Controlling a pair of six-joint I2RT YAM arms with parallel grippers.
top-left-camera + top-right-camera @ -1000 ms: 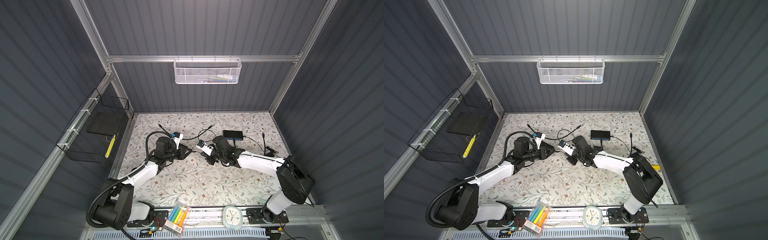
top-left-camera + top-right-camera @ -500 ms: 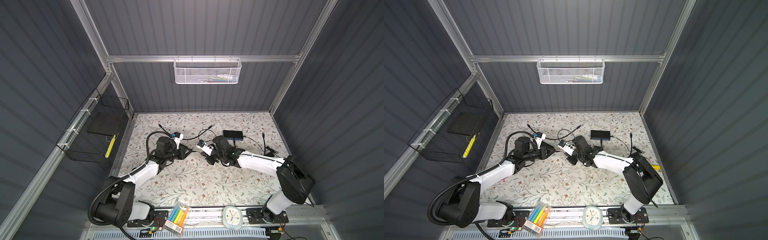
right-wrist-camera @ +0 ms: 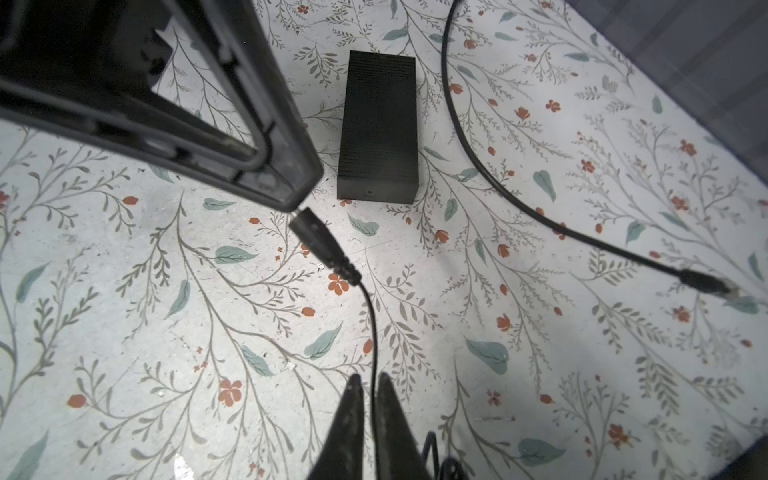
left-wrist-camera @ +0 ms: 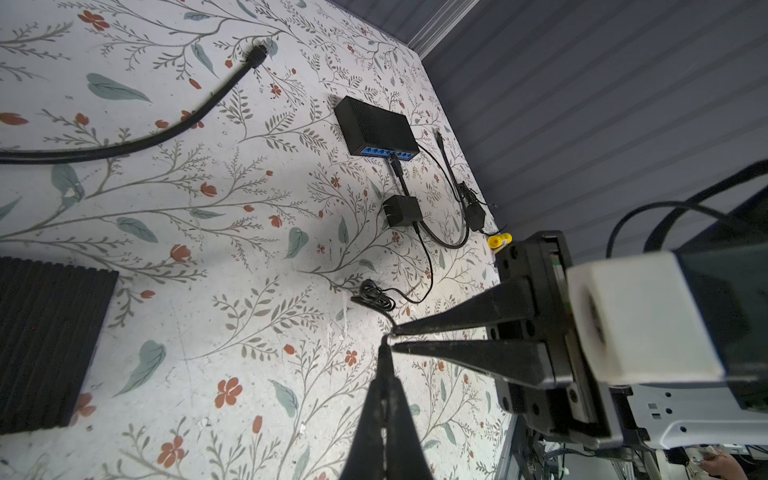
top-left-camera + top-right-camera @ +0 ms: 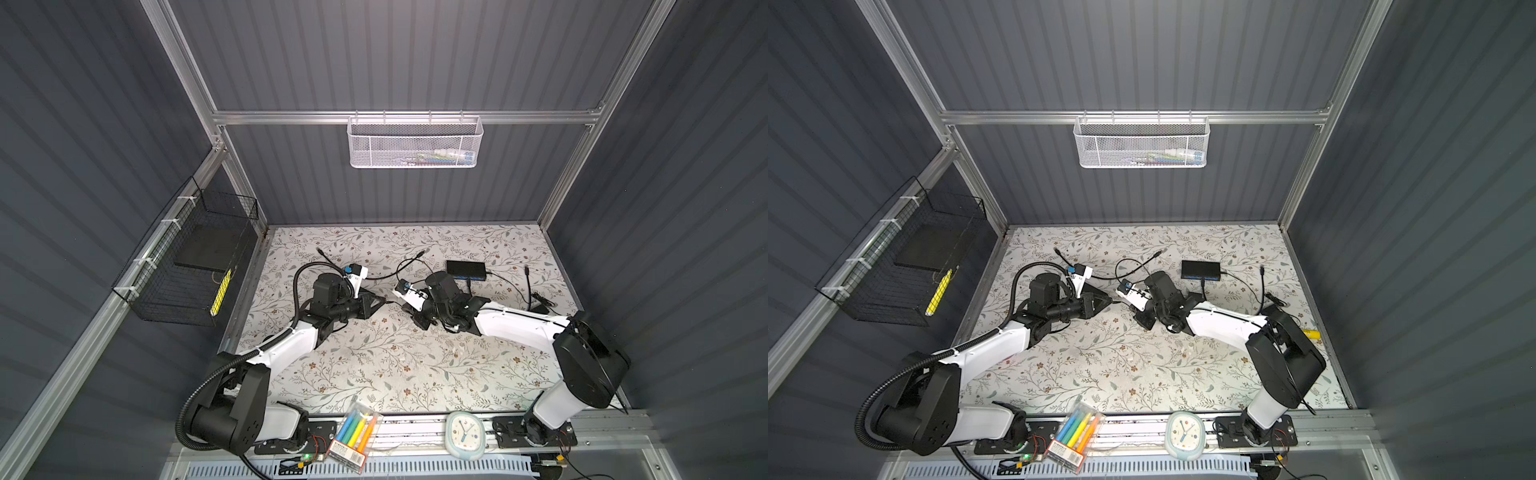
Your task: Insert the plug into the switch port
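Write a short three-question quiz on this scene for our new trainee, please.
1. True or false: the black cable plug is well apart from the black box-shaped switch with blue ports.
2. Which pinches the plug's end? A left hand; B right hand.
3. Fill in: between the right hand's slightly parted jaws runs the plug's thin black ____.
Key: 1 true; 2 A; 3 cable.

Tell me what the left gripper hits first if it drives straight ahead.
The right gripper: its tips sit right ahead of the left gripper and the plug it pinches, seemingly almost touching; depth unclear.
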